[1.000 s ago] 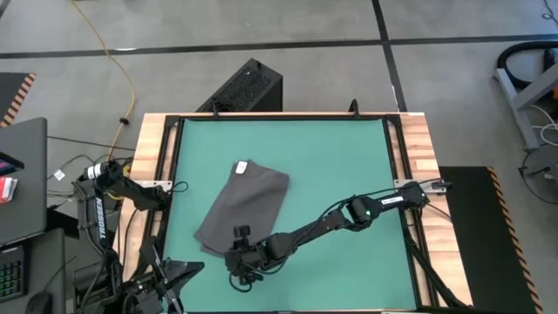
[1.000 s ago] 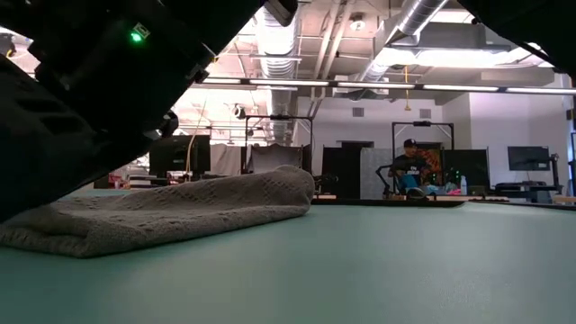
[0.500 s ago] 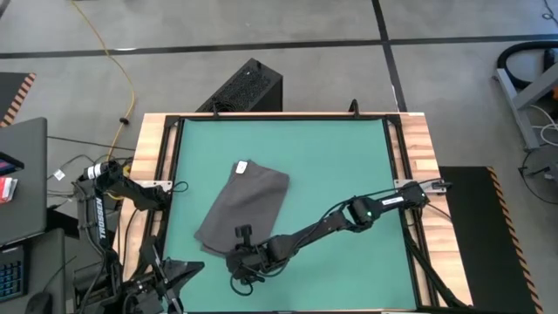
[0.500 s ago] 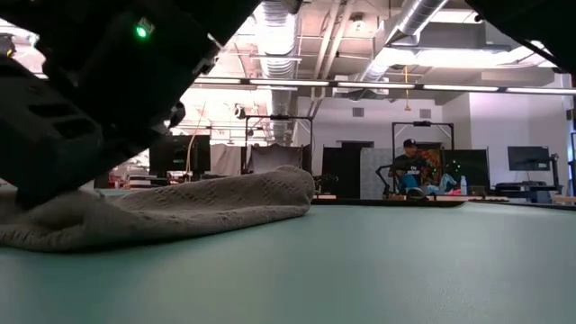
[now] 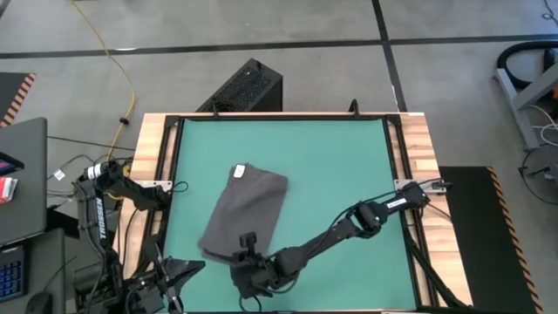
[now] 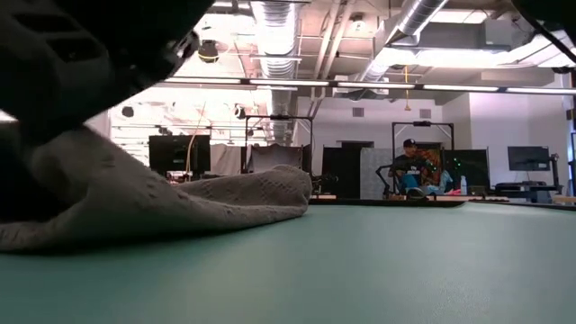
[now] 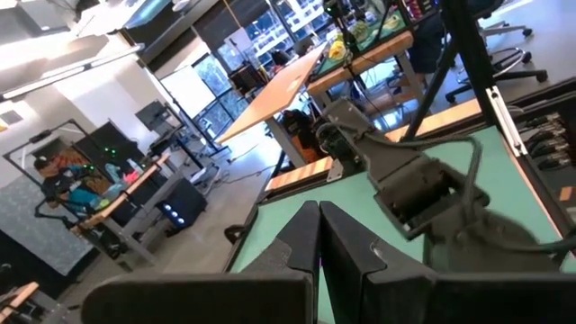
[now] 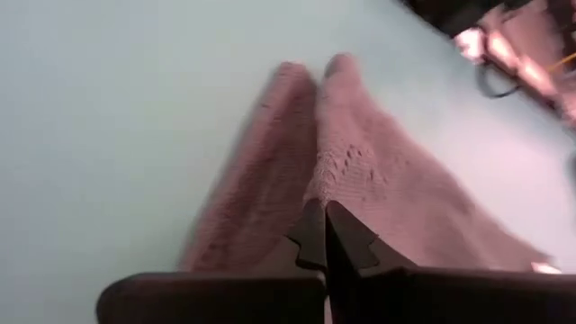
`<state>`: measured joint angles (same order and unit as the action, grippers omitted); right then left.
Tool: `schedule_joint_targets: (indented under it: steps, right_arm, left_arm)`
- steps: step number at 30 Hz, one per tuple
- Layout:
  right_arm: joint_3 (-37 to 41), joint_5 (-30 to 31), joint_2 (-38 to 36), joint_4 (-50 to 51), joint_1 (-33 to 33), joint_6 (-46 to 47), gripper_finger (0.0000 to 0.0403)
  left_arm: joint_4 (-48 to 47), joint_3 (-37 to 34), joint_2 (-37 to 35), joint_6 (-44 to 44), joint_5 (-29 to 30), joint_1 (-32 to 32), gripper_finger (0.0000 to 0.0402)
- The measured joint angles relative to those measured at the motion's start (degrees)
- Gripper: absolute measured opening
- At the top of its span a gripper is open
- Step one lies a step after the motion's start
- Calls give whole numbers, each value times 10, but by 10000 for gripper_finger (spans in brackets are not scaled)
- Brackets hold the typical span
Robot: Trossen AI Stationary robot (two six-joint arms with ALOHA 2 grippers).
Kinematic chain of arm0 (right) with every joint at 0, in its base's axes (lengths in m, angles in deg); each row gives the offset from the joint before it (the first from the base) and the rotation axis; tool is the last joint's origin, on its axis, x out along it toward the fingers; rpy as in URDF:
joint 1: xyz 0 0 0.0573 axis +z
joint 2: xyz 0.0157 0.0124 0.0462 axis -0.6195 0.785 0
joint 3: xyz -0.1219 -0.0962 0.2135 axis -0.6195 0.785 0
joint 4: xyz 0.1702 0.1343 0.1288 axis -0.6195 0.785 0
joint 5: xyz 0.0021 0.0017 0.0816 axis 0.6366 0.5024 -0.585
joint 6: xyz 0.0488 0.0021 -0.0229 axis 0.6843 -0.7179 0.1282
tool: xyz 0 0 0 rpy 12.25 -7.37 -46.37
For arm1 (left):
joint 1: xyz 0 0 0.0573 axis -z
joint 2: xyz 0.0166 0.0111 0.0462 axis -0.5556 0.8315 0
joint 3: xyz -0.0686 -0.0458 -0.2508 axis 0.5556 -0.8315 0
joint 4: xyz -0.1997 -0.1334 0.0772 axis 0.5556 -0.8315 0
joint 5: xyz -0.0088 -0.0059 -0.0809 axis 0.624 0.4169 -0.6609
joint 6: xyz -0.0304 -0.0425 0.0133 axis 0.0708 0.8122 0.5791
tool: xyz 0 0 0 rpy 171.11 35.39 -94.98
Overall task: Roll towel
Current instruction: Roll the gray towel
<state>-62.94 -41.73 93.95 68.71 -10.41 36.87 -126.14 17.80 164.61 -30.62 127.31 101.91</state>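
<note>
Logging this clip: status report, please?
Right gripper shut on the towel near edge, lifting it. Left gripper shut, parked above the table's near left corner. Nothing in the way.

A polished grey concrete floor (image 5: 331, 22) crossed by dark seam lines surrounds the green-topped table with light wooden side rails (image 5: 417, 148). A yellow cable (image 5: 122, 74) snakes over the floor, and a black ribbed box (image 5: 244, 87) stands just behind the table's far edge. Level across the table, the room shows an open ceiling with silver round ducts (image 6: 409, 18), long strip lights (image 6: 360, 85), white walls, dark monitors (image 6: 528, 158), and a seated person (image 6: 407, 171) at a distant workbench.
</note>
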Motion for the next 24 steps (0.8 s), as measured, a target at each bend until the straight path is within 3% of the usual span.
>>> schedule_joint_targets:
  steps: [4, 9, 17, 21, 24]
  right_arm:
    - [0, 41, -17, 4, 10, -26, 10]
    - [-1, 26, -25, -2, 20, -24, 10]
    - [3, -100, -23, 38, 22, 11, 11]
    - [3, -154, -23, 55, 28, -13, 12]
    - [3, -174, -23, 75, 37, -28, 21]
  left_arm:
    - [-1, 0, 1, 2, -4, -3, 0]
    - [-2, 0, 1, 7, -7, -6, 0]
    - [-25, 0, 1, 42, -35, -15, 0]
    - [-94, 0, 1, 132, -69, -21, 0]
    - [-150, 0, 1, 217, -143, -30, 0]
